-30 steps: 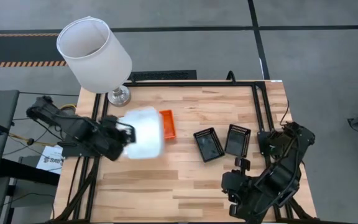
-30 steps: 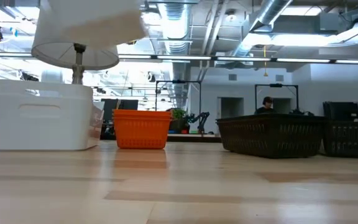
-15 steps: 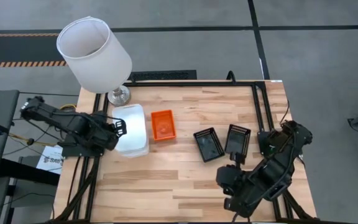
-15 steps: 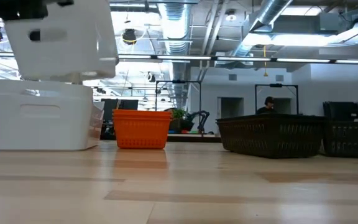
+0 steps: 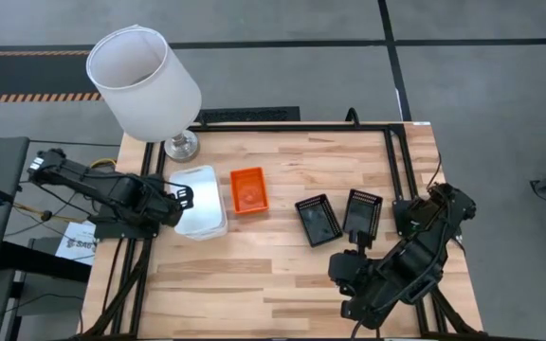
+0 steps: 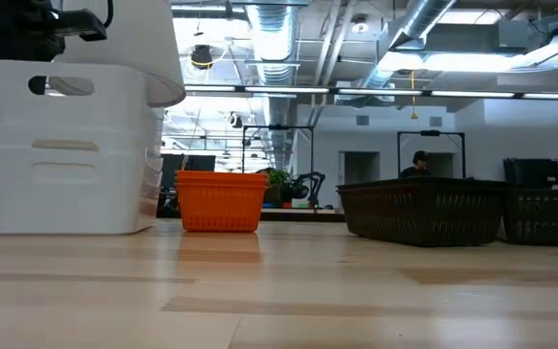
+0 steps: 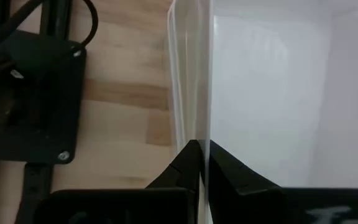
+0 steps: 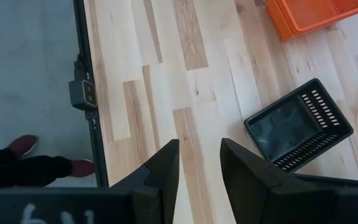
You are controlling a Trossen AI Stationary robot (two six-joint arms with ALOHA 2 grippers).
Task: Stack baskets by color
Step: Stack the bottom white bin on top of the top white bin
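Observation:
My left gripper (image 5: 180, 199) is shut on a white basket (image 5: 202, 199) at the table's left side. In the low view that basket (image 6: 76, 92) sits on top of the white stack (image 6: 71, 189) standing on the table. An orange basket (image 5: 248, 189) stands just right of it. Two black baskets (image 5: 318, 220) (image 5: 362, 212) lie right of centre. My right gripper (image 8: 199, 165) hovers open above the near right of the table, close to the black baskets (image 8: 298, 124), with nothing between its fingers. My left gripper pinches the white basket's left wall (image 7: 197, 93) at its rim, one finger (image 7: 188, 163) outside and one finger (image 7: 229, 171) inside. The fingers come steeply from above. The basket stands upright, its lower part down in the white stack.
A lamp with a big white shade (image 5: 143, 80) and a metal base (image 5: 181, 145) stands at the far left corner, close behind the white stack. Black frame rails (image 5: 398, 161) run along the table's far and right edges. Bare wood lies near the front edge.
My left gripper has carried the white basket toward the table's left edge and down. The basket was above the orange basket's left side and the stack; now it rests on the white stack. The orange basket shows fully again.

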